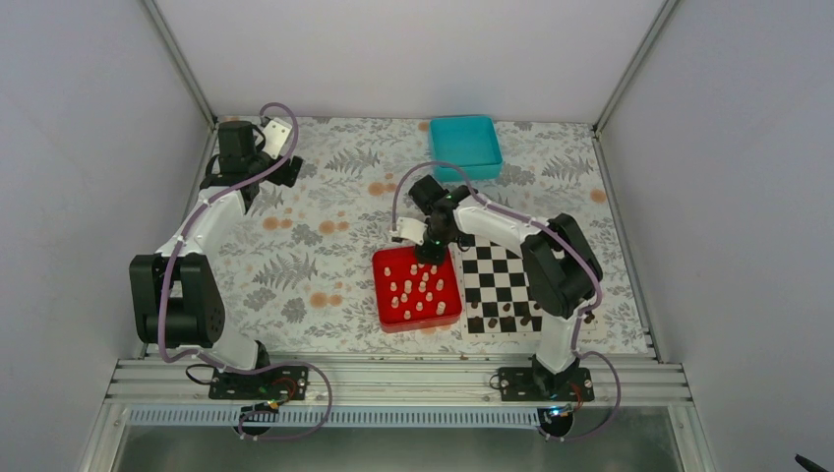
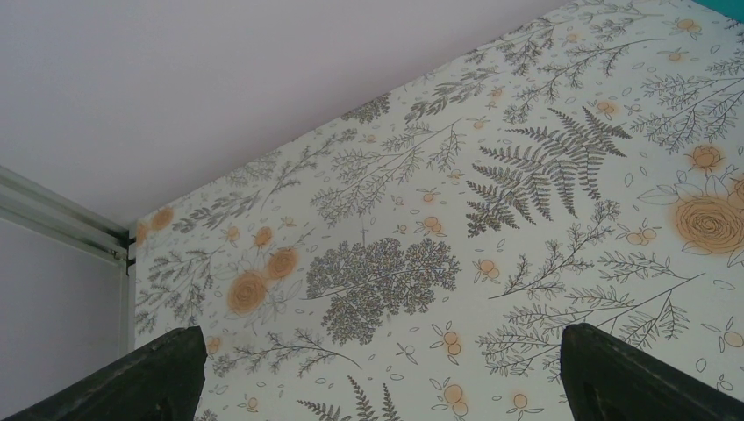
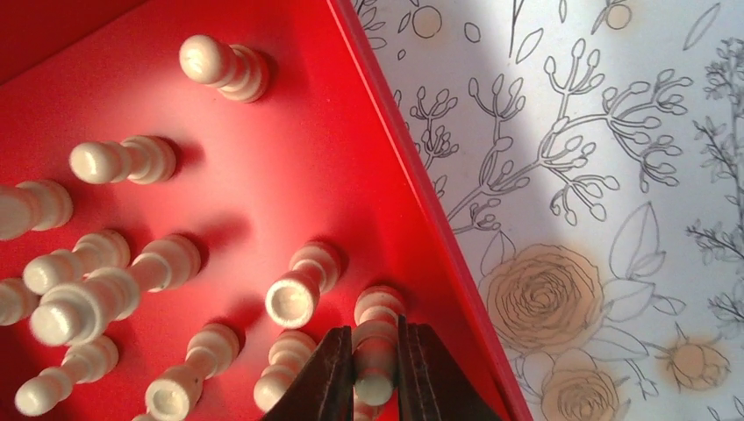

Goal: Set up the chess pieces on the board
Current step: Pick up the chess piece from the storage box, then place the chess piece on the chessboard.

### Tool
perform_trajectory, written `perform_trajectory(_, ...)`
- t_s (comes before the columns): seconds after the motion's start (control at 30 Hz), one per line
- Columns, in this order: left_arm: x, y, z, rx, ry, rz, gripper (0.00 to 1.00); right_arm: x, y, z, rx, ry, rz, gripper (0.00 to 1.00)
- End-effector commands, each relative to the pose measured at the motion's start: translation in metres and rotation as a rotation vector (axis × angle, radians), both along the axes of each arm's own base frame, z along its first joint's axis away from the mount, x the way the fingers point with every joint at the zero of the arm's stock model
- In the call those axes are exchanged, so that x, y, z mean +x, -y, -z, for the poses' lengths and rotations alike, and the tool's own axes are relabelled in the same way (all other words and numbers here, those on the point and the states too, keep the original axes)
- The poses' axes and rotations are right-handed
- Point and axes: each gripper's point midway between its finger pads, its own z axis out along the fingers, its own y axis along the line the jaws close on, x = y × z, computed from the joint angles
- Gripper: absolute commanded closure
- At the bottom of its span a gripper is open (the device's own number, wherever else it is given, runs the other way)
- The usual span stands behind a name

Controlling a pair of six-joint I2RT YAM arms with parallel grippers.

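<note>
The left arm (image 1: 211, 221) stretches toward the far left corner, and the left gripper (image 2: 379, 333) has its fingers spread wide with nothing between them. The right arm (image 1: 502, 224) reaches forward and leftward, wrist bent downward, with the right gripper (image 3: 375, 338) pinched tight on a chess piece (image 3: 377, 311).

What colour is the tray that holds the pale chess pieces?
The tray is red, clearest in right wrist view.

Smooth, wooden-looking chess pieces (image 3: 123, 160)

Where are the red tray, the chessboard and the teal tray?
red tray (image 1: 418, 325), top view, near wall.
chessboard (image 1: 497, 281), top view, bare middle squares.
teal tray (image 1: 464, 141), top view, bare floor.
</note>
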Motion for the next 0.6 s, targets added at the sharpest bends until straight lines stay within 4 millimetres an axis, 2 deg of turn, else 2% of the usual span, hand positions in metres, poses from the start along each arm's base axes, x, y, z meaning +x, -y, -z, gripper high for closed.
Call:
perform_trajectory(0.0, 0.001, 0.002, 0.001, 0.006, 0.009, 0.012, 0.00, 0.005, 0.004, -0.037, 0.042, 0.050, 0.022, 0.95)
perform_trajectory(0.2, 0.000, 0.003, -0.003, 0.003, 0.019, 0.018, 0.00, 0.037, 0.039, -0.101, 0.096, 0.139, 0.137, 0.95)
perform_trajectory(0.27, 0.000, 0.004, -0.004, 0.001, 0.019, 0.021, 0.00, 0.050, 0.060, -0.116, 0.110, 0.169, 0.185, 0.96)
perform_trajectory(0.3, 0.000, 0.003, -0.003, 0.002, 0.018, 0.021, 0.00, 0.059, 0.079, -0.129, 0.117, 0.204, 0.231, 0.96)
perform_trajectory(0.33, 0.000, 0.004, -0.004, 0.001, 0.019, 0.022, 0.00, 0.064, 0.093, -0.132, 0.111, 0.218, 0.258, 0.96)
perform_trajectory(0.4, 0.000, 0.004, -0.004, 0.000, 0.020, 0.023, 0.00, 0.080, 0.136, -0.132, 0.095, 0.232, 0.346, 0.96)
perform_trajectory(0.5, 0.000, 0.005, -0.003, -0.004, 0.018, 0.028, 0.00, 0.093, 0.192, -0.121, 0.066, 0.229, 0.453, 0.95)
perform_trajectory(0.57, 0.000, 0.006, -0.003, -0.005, 0.019, 0.031, 0.00, 0.099, 0.223, -0.112, 0.061, 0.225, 0.510, 0.95)
